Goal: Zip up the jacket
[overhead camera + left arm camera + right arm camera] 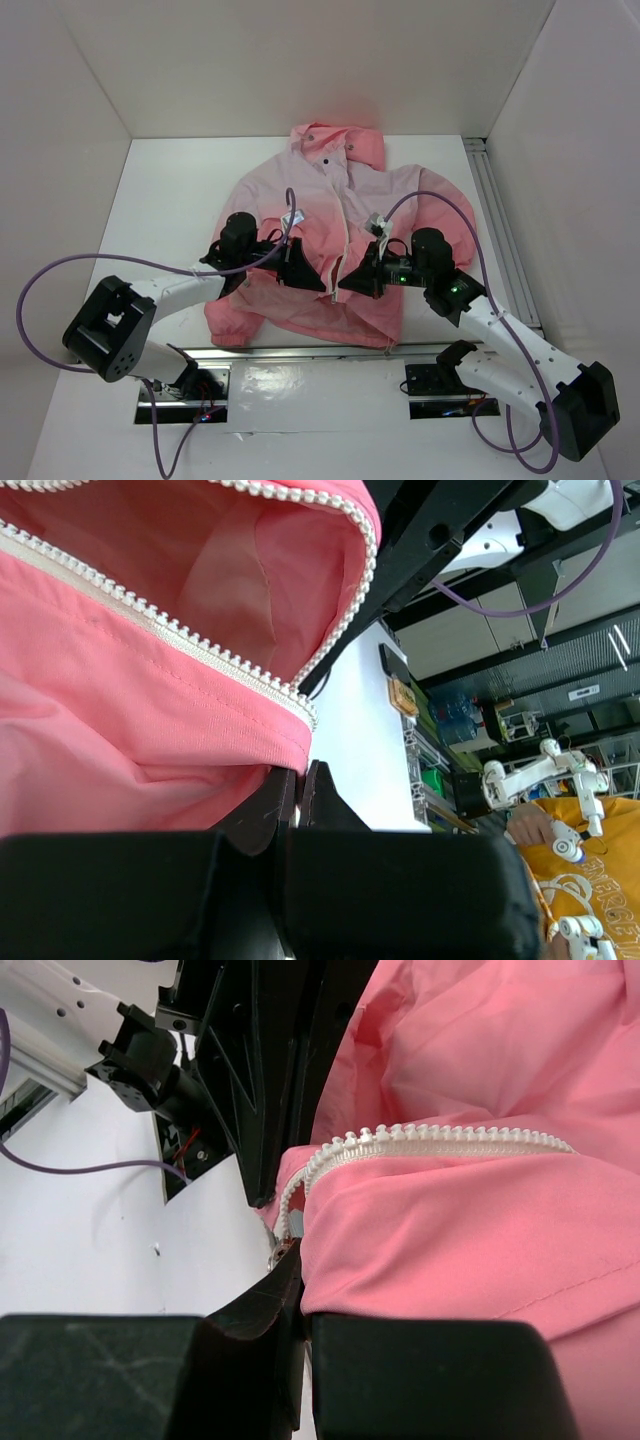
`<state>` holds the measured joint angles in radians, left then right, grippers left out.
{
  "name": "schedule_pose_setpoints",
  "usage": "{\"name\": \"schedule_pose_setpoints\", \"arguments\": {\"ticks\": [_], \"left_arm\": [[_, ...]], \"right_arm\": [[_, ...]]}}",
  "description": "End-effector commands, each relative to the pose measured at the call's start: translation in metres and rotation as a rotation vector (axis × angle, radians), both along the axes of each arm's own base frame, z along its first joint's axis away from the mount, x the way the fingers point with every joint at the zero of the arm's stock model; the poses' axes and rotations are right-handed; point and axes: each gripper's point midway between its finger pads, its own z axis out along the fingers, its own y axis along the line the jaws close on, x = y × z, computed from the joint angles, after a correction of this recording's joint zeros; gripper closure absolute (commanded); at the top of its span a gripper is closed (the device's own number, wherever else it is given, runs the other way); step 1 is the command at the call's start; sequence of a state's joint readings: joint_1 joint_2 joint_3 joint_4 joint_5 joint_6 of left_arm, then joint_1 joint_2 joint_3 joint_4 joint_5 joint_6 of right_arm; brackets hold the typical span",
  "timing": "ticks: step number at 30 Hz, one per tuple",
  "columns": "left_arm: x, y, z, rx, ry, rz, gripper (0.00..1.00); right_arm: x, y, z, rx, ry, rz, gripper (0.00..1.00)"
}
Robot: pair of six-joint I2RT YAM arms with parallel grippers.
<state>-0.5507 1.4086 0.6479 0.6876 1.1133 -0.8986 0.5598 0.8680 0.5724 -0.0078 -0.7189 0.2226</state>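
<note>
Left gripper [300, 785] and right gripper [297, 1270] each pinch the pink jacket [325, 190] hem.

From above, you can see the lower zipper ends of the jacket [330, 200] between the left gripper [305, 275] and right gripper [355, 282]. 1 sleeve [228, 320] lies mostly under the left arm [170, 288]. In both wrist views the cloth runs off-frame. The small metal piece [283, 1250] is half hidden, so you can't identify it.
</note>
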Motion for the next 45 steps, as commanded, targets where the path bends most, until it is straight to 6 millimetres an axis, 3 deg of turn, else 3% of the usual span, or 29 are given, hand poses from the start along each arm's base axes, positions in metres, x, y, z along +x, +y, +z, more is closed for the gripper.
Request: {"name": "schedule_pose_setpoints", "arguments": {"ticks": [1, 12, 15, 20, 24, 25, 26, 28, 29, 34, 35, 37, 38, 39, 41, 45], "left_arm": [[-0.013, 0.000, 0.014, -0.054, -0.072, -0.070, 1.00], [-0.010, -0.001, 0.009, -0.045, -0.065, -0.062, 1.00], [-0.007, -0.003, 0.018, -0.062, -0.081, -0.047, 1.00], [0.002, 0.004, 0.020, -0.069, -0.068, -0.011, 1.00], [0.020, 0.009, 0.012, -0.022, -0.038, 0.058, 1.00], [0.030, 0.013, -0.001, 0.042, 0.043, 0.121, 1.00], [0.040, 0.014, -0.005, 0.073, 0.066, 0.154, 1.00], [0.053, 0.019, -0.019, 0.143, 0.097, 0.220, 1.00], [0.062, 0.024, -0.027, 0.178, 0.124, 0.278, 1.00], [0.082, 0.034, -0.050, 0.324, 0.196, 0.437, 1.00], [0.086, 0.035, -0.050, 0.334, 0.193, 0.461, 1.00], [0.087, 0.037, -0.056, 0.358, 0.197, 0.478, 1.00], [0.086, 0.038, -0.057, 0.365, 0.206, 0.477, 1.00], [0.088, 0.039, -0.058, 0.370, 0.203, 0.489, 1.00], [0.091, 0.041, -0.061, 0.385, 0.205, 0.511, 1.00], [0.092, 0.041, -0.062, 0.388, 0.204, 0.519, 1.00]], "right_arm": [[0.008, 0.005, 0.043, 0.083, -0.138, 0.012, 1.00], [0.007, 0.002, 0.052, 0.095, -0.150, 0.020, 1.00], [0.004, -0.001, 0.053, 0.105, -0.149, 0.019, 1.00], [-0.003, -0.008, 0.042, 0.096, -0.112, 0.017, 1.00], [-0.001, -0.017, 0.014, -0.001, 0.009, -0.044, 1.00], [0.012, -0.020, -0.005, -0.059, 0.059, -0.115, 1.00], [0.021, -0.024, -0.010, -0.093, 0.122, -0.185, 1.00], [0.031, -0.036, -0.056, -0.250, 0.291, -0.292, 1.00], [0.035, -0.037, -0.063, -0.271, 0.345, -0.322, 1.00], [0.067, -0.012, -0.075, -0.166, 0.379, -0.358, 1.00], [0.071, -0.012, -0.095, -0.203, 0.430, -0.373, 1.00], [0.079, 0.001, -0.096, -0.210, 0.431, -0.353, 1.00], [0.084, -0.004, -0.116, -0.257, 0.459, -0.392, 1.00], [0.085, 0.001, -0.117, -0.265, 0.462, -0.396, 0.99], [0.089, 0.002, -0.128, -0.316, 0.477, -0.453, 0.90], [0.090, 0.002, -0.135, -0.361, 0.492, -0.571, 0.60]]}}
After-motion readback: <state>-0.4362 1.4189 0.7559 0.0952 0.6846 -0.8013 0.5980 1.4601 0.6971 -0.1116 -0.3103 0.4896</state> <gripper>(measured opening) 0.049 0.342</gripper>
